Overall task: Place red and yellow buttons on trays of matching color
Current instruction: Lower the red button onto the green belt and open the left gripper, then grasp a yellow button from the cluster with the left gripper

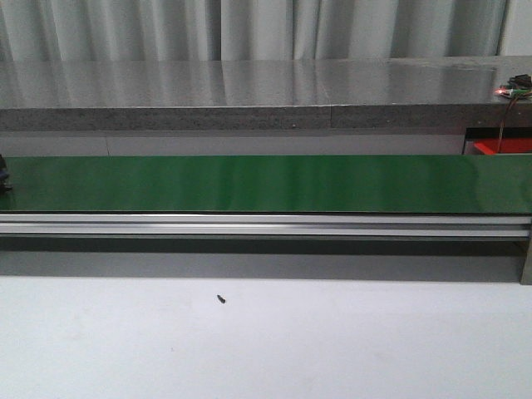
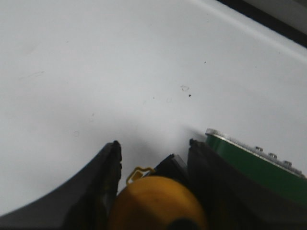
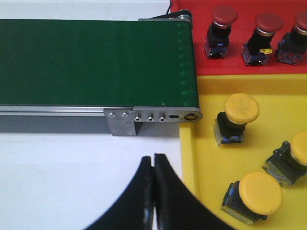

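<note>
In the left wrist view, my left gripper (image 2: 153, 143) is shut on a yellow button (image 2: 158, 201), whose cap fills the space between the dark fingers (image 2: 103, 182) above the white table, beside the belt's end. My right gripper (image 3: 153, 157) is shut with nothing in it and hangs over the white table at the yellow tray's (image 3: 201, 158) edge. On that tray lie three yellow buttons (image 3: 241, 109) (image 3: 260, 192) (image 3: 300, 148). The red tray (image 3: 230, 67) behind it carries three red buttons (image 3: 224, 17) (image 3: 267, 23) (image 3: 301, 23). Neither gripper shows plainly in the front view.
A green conveyor belt (image 1: 266, 183) on an aluminium frame (image 1: 266, 224) crosses the table, and its end (image 3: 187, 67) meets both trays. A corner of the red tray (image 1: 499, 147) shows at the far right. A small black screw (image 1: 221, 298) lies on the white table.
</note>
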Motion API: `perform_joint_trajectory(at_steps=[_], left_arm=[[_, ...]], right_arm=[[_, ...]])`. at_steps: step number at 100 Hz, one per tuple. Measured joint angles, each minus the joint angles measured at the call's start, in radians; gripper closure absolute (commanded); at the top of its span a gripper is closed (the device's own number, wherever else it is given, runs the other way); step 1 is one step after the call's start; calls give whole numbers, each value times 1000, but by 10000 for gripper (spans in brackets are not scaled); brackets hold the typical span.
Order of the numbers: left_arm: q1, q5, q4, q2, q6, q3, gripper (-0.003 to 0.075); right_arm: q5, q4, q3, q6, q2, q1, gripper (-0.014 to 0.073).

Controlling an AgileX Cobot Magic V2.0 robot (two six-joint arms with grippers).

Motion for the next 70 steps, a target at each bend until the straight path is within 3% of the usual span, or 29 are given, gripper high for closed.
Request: perform_joint_trajectory(at_steps=[42, 70], left_arm=[[-93, 114, 220, -78, 17, 0, 458], [-163, 130, 244, -78, 19, 0, 458]], right_arm=[[2, 0, 0, 0, 0, 0, 661], [2, 0, 0, 0, 0, 0, 661]])
